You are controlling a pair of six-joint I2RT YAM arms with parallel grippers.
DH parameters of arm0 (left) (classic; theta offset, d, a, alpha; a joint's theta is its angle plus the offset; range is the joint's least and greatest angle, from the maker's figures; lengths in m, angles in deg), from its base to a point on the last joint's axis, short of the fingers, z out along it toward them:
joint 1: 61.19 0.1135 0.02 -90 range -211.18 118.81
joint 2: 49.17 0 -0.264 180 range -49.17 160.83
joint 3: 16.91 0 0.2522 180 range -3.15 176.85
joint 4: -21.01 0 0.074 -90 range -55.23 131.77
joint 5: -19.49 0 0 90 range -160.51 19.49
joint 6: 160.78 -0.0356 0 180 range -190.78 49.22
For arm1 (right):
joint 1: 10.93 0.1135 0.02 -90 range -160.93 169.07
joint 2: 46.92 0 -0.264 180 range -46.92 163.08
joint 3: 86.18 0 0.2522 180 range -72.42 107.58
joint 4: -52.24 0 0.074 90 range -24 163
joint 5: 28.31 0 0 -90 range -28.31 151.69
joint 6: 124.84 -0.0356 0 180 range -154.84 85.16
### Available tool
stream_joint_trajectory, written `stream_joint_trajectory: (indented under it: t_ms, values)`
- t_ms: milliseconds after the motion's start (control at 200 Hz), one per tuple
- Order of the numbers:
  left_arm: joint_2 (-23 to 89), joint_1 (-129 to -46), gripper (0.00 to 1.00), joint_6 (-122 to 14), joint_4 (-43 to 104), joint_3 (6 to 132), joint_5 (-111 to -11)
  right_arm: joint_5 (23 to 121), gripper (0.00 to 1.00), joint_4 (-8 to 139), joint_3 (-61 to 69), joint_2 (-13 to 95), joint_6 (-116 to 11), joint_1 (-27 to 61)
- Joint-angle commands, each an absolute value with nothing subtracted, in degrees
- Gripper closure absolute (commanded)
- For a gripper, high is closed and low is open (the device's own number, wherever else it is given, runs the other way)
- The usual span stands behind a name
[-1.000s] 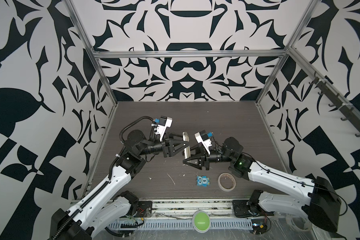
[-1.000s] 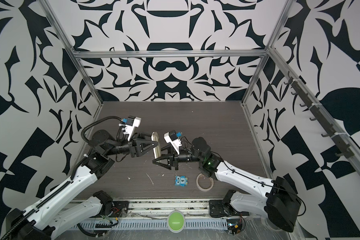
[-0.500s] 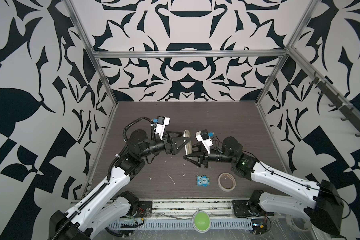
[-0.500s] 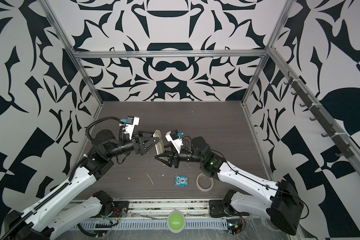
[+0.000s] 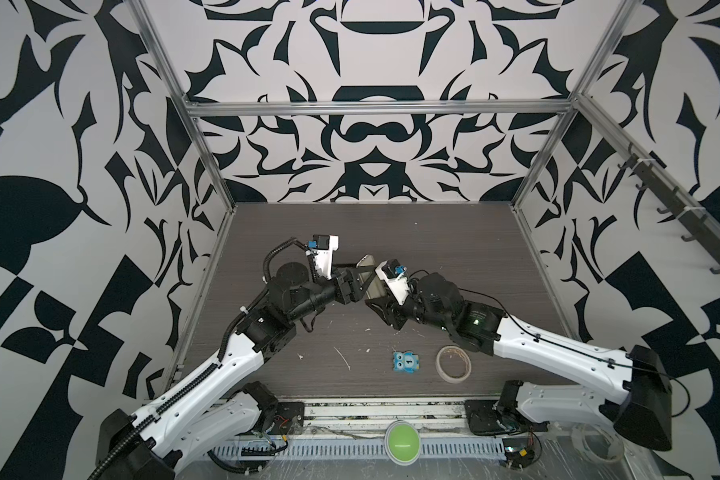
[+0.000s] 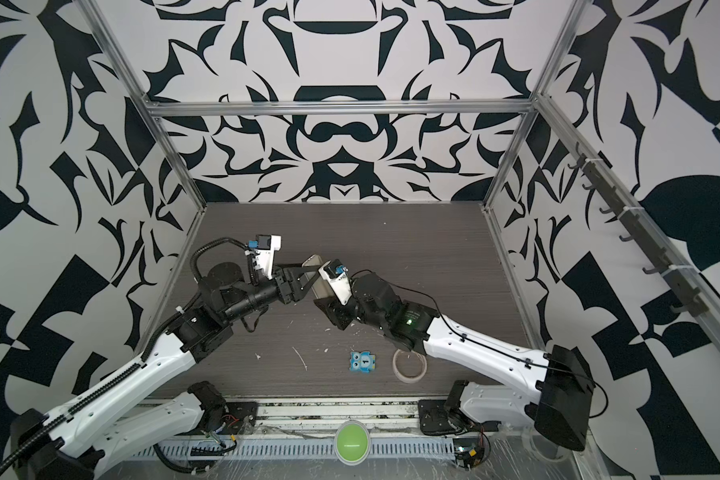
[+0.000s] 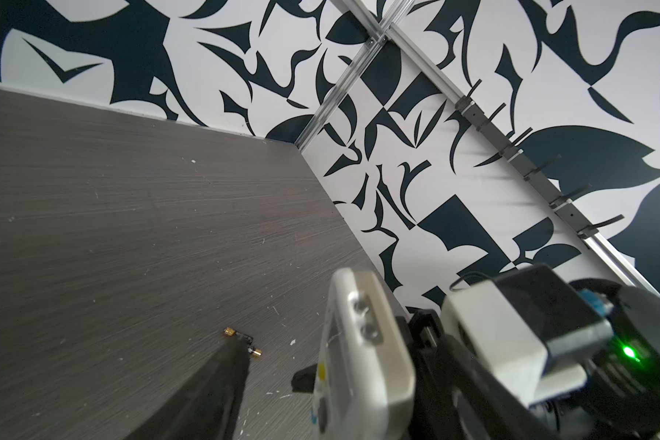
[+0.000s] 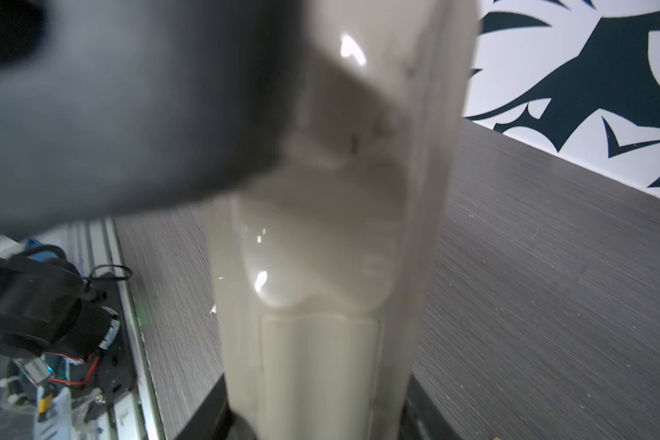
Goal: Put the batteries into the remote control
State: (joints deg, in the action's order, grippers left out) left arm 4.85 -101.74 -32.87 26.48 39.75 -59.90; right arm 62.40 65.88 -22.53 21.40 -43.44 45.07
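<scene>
- The remote control [image 5: 367, 264] is lifted off the counter [image 5: 433, 241] near its middle and stands steeply on end between the two arms in both top views [image 6: 313, 263].
- The right pincer [image 5: 377, 300] is clenched on the lower end of the remote control. In the right wrist view its dark jaws sit at either edge of the off-white body [image 8: 321, 266], whose plain back faces that camera with a rectangular panel outlined low down.
- The left pincer [image 5: 366, 285] is released, its jaws spread around the upper part of the remote control. In the left wrist view one dark finger [image 7: 214, 392] stands apart from the white casing [image 7: 359, 362], with bare counter showing between them.
- A large dark blurred shape [image 8: 130, 114] crosses in front of the remote's upper back in the right wrist view. Whether it touches the plastic, I cannot tell.
- The remote's top end shows two small round emitters in the left wrist view.
- The batteries [image 7: 241, 336] lie on the counter just beyond that left fingertip, gold ends showing and the middle partly hidden. They are outside the remote control.
- Near the front edge lie a blue owl tile [image 5: 406, 362] and, just beside it, a tape roll [image 5: 453, 365], with white scraps [image 5: 342, 358] nearby.
</scene>
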Motion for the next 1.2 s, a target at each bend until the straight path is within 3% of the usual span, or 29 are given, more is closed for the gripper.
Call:
stream_joint_trajectory:
  t_ms: [0, 480, 535, 650, 740, 910, 1195]
  values:
    - [7.0, -102.2, 0.26, -33.2, 24.8, 41.9, -62.6, 59.4, 1.0, 63.7, -19.2, 21.3, -42.1, 45.5]
    - [9.6, -102.3, 0.73, -32.4, 21.9, 42.1, -62.1, 61.6, 1.0, 62.4, -19.7, 20.8, -42.8, 45.7]
    - [9.4, -102.3, 0.79, -32.7, 22.5, 42.2, -62.1, 62.9, 0.89, 62.4, -19.5, 20.4, -42.7, 45.7]
    - [8.8, -102.2, 0.97, -33.7, 24.2, 42.5, -62.2, 66.5, 0.43, 63.1, -19.7, 18.1, -40.6, 45.7]
    - [8.5, -102.2, 1.0, -34.9, 27.3, 43.4, -63.4, 67.7, 0.26, 66.0, -19.9, 15.7, -37.9, 45.7]
    - [8.1, -101.6, 1.0, -35.7, 30.4, 44.1, -62.0, 68.8, 0.14, 73.4, -20.1, 11.3, -32.5, 45.7]
    - [6.9, -97.3, 1.0, -34.5, 33.1, 43.8, -51.1, 71.6, 0.13, 79.6, -20.8, 3.9, -24.8, 45.7]
